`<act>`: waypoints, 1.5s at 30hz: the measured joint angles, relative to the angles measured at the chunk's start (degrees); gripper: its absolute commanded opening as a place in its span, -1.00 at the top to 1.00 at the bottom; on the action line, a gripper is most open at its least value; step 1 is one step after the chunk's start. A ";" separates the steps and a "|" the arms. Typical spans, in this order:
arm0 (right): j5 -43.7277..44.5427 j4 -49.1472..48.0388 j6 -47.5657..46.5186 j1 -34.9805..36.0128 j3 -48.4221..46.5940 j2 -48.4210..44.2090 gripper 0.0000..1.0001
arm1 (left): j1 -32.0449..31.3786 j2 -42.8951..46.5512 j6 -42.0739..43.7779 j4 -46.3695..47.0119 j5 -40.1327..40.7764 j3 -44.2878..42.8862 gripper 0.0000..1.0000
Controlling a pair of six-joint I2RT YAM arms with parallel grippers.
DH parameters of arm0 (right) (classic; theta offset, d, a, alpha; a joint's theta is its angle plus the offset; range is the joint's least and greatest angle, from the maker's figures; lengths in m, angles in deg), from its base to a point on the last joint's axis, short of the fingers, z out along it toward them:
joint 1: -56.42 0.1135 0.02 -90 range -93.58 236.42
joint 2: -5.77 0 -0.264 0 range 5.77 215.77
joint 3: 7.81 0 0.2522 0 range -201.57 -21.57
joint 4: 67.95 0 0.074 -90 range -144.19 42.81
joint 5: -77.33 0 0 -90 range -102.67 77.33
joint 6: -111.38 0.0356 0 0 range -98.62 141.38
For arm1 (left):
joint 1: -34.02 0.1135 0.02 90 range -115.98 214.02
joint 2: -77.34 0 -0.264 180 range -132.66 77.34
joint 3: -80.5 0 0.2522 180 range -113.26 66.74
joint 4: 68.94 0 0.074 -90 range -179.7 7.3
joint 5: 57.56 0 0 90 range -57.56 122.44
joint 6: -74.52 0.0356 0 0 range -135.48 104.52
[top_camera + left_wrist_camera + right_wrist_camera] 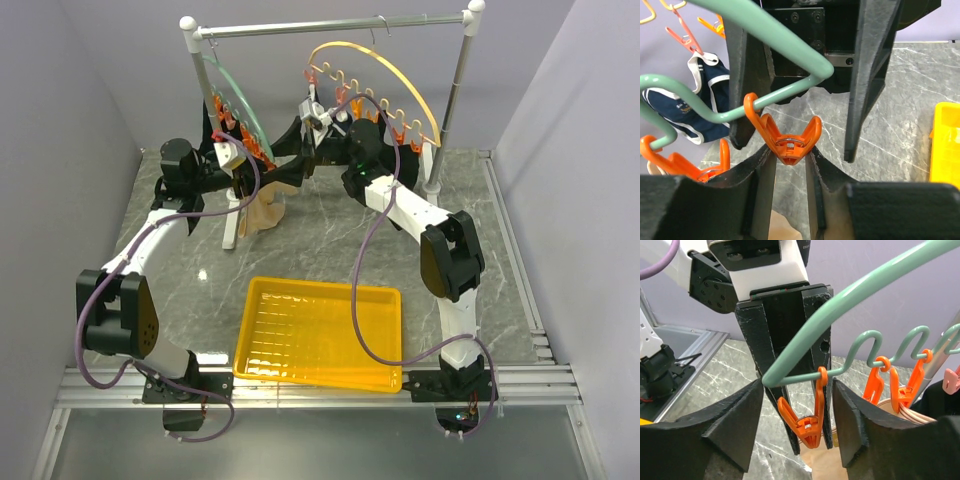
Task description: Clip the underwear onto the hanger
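Grey marbled counter (330, 240) below. The green hanger (232, 92), a smooth tube arc w/ wavy lower rail, hangs off the rack (330, 24) so its clips dangle free. Underwear (265, 212), soft beige cloth, droops under its low end, btwn my arms. My R end effector (797, 385) is released, fingers wide, straddling the spot. L end effector (790, 152) pinches the hard orange clip (791, 145), prob. to spread it for fabric.

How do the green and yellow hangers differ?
The green hanger hangs nearly edge-on to the top camera; the yellow hanger faces it broadside. The left gripper pinches an orange clip on the green hanger, the right gripper open beside it; neither is at the yellow hanger. The underwear hangs below the green hanger, not the yellow. Both hang from the rail.
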 measured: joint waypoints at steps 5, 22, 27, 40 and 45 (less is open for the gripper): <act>-0.44 -0.17 -0.63 0.00 0.00 0.00 -0.33 | 0.00 -0.61 -1.40 0.20 -0.04 -0.46 0.45; -0.37 -0.55 -2.38 -0.24 -0.07 0.02 0.82 | -0.07 -1.40 -4.61 1.22 -1.33 -1.27 0.01; -0.11 -0.57 -1.40 -0.28 -0.07 0.02 1.00 | -0.22 -1.38 -4.76 1.09 -0.50 -1.27 -0.25; 1.55 -7.56 11.21 -0.92 -0.07 0.02 1.00 | -2.86 0.44 -5.77 3.02 6.05 -0.04 -0.18; 2.56 -11.19 16.17 -1.01 0.76 0.02 1.00 | -4.02 1.25 -14.14 10.08 9.53 3.85 0.12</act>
